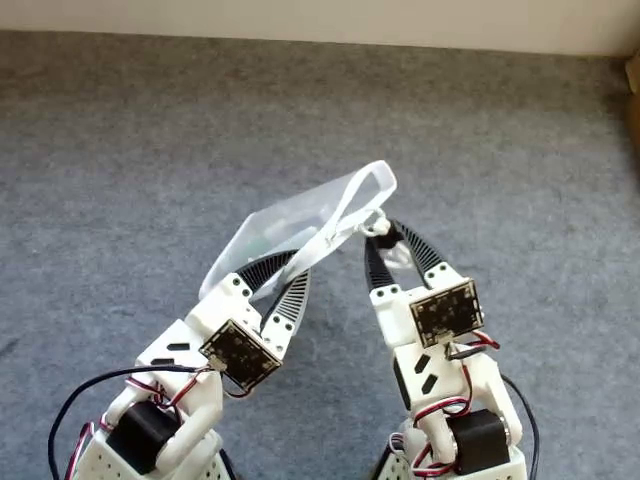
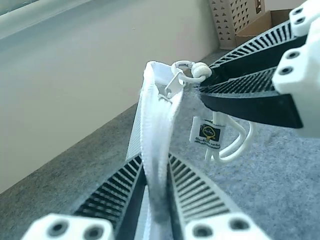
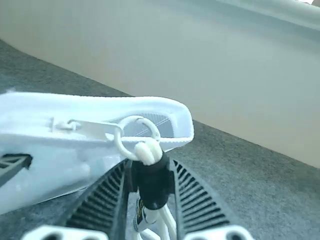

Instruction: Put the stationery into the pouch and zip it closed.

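Note:
A translucent white pouch (image 1: 290, 225) is held up between both arms over the grey carpet. My left gripper (image 1: 298, 268) is shut on its white zipper edge (image 2: 155, 150), which runs between the ribbed black fingers (image 2: 115, 192). My right gripper (image 1: 385, 235) is shut on the zip pull, a black toggle (image 3: 150, 182) tied to a white ring (image 3: 135, 132) at the pouch's far end. The slider (image 3: 65, 125) sits just behind the ring. A small tag (image 2: 206, 132) and a white cord loop (image 2: 232, 145) hang under the right fingers. What lies inside the pouch cannot be made out.
Grey carpet (image 1: 120, 150) covers the whole work surface, with a pale wall (image 1: 300, 15) along its far edge. A perforated beige box (image 2: 235, 20) and a cardboard box stand off to the right side.

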Motion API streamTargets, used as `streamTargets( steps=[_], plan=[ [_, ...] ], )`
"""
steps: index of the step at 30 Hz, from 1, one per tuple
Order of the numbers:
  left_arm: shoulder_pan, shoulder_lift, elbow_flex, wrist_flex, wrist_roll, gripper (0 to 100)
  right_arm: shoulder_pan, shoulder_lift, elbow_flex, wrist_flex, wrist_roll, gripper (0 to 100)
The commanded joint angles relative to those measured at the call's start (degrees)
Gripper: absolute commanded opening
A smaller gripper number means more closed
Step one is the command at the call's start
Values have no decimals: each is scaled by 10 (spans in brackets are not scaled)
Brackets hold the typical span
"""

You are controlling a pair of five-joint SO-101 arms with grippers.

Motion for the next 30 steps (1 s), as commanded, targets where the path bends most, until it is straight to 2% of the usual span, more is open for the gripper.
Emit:
streamTargets(
  steps=[1,11,16,30],
  plan=[
    [-36,-8,-48,11,7,5,50,0,-3,-60,0,4],
    [-44,-8,-50,11,9,5,82,0,24,-101,4,4],
    [-71,-8,-69,17,28,5,82,0,28,-101,4,4],
    [-85,-8,-190,156,58,5,82,0,29,-102,4,4]
  ],
)
